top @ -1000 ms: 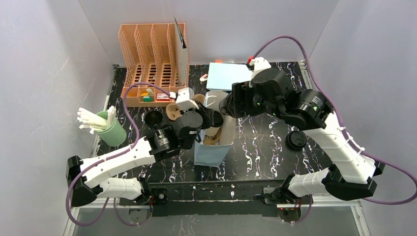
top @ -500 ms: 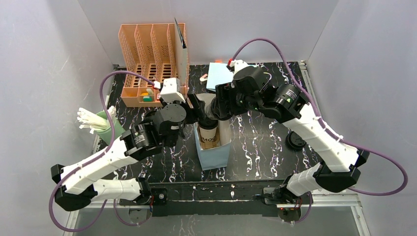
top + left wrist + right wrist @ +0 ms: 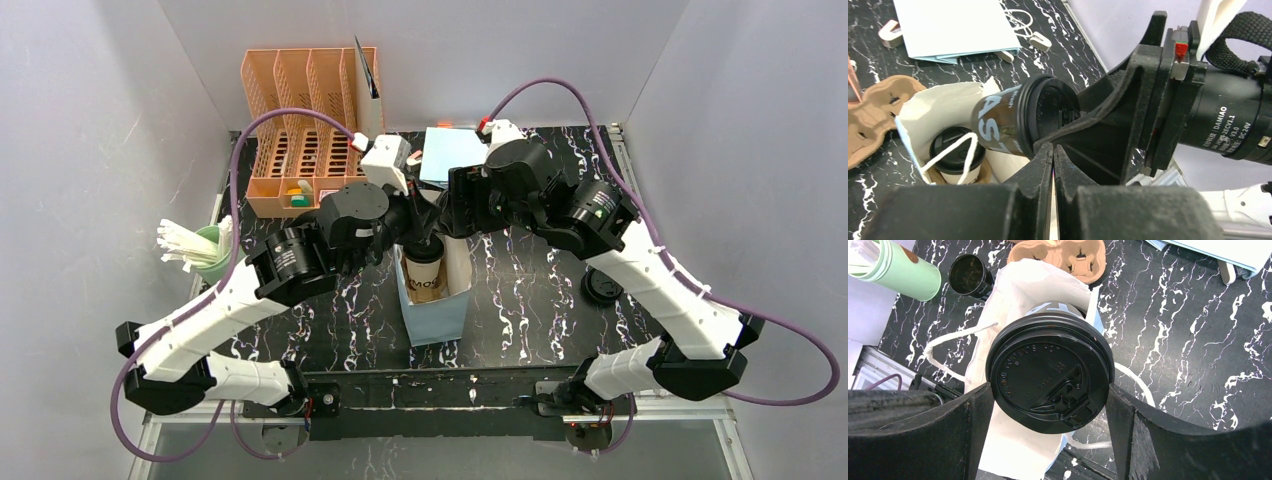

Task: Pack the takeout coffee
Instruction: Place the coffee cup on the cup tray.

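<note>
Seen from above, my own arms hide most of the upper cup (image 3: 998, 125) and part of the mouth of the paper bag (image 3: 440, 315). In my right wrist view its lid (image 3: 1049, 372) covers its body, and my right fingers (image 3: 1133, 435) run off the lower edge. The lower cup (image 3: 948, 142) sits half hidden behind a handle (image 3: 969, 150).

Nearly touching: left pincer (image 3: 1053, 150) closed, right pincer (image 3: 1048, 407) spread wide.

White-shelled arms (image 3: 215, 318) with black joints, purple cables (image 3: 237, 170), a DAMIAO-labelled black motor (image 3: 1230, 120)
</note>
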